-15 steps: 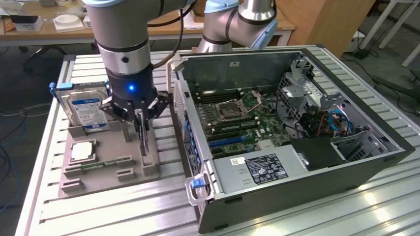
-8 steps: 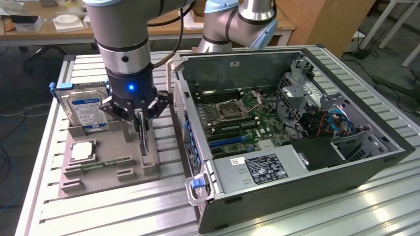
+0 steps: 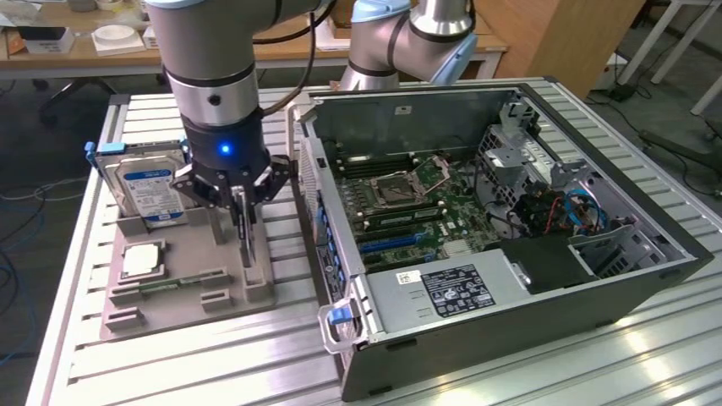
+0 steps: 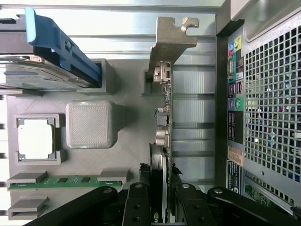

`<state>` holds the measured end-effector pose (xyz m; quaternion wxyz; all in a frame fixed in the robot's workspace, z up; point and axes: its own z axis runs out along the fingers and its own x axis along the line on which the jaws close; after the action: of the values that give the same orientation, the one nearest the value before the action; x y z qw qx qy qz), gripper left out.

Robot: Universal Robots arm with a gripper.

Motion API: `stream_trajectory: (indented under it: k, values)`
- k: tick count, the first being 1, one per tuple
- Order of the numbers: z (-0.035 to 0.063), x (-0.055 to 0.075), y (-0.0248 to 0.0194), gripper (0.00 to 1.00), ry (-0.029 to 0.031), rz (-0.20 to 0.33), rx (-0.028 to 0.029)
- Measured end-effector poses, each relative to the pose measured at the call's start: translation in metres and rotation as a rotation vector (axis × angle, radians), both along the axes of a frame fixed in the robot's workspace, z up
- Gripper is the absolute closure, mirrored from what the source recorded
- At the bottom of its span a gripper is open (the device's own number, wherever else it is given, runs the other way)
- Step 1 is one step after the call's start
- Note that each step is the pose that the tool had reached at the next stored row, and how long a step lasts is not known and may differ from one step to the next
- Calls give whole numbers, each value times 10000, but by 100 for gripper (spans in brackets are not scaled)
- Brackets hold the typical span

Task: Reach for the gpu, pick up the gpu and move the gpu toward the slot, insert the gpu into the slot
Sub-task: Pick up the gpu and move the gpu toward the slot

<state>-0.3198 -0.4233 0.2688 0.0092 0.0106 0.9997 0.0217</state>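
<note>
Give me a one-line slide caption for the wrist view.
Gripper jaws closed on the gpu, standing on edge in its gray holder beside the computer case.

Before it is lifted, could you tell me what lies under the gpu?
The gpu stands on edge on the grey holder tray, which lies on the slatted metal table. Its lower edge and seating are hidden by the card itself and the gripper.
</note>
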Motion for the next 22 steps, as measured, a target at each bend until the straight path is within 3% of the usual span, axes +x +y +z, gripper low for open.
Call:
stream_trajectory:
  k: [9,15,22]
  values:
    - [143,-1,1,73,-1,110,1]
    - [170,-2,1,73,2,205,1]
    - [346,-2,1,73,-2,207,23]
